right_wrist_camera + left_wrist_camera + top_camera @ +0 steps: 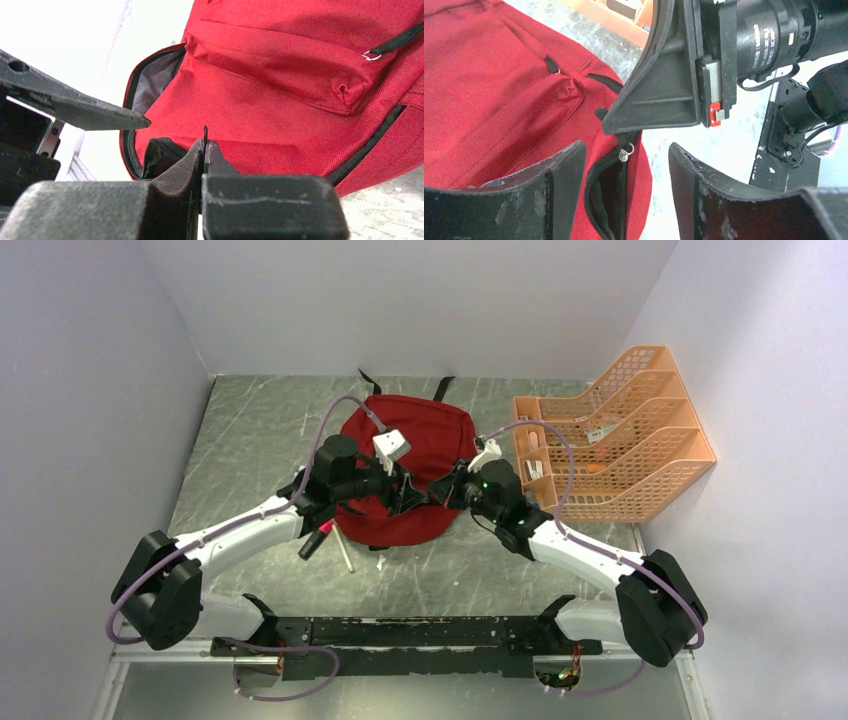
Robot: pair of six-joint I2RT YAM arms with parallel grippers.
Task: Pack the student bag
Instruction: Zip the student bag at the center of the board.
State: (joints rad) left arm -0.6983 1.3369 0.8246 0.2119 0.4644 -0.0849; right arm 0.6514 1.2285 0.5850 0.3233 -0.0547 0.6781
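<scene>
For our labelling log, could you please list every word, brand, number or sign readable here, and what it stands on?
No text can be quoted.
White print on the right arm's black cylindrical housing: too blurred to read.
Labels on items in the orange plastic mesh file organizer: too small.
Dark red fabric backpack: none visible.

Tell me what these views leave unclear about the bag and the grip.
- Top view: student bag opening, hidden under the left end effector and right end effector.
- Right wrist: what the shut right end effector pinches; only a black tip shows.
- Top view: orange organizer contents, too small.
</scene>
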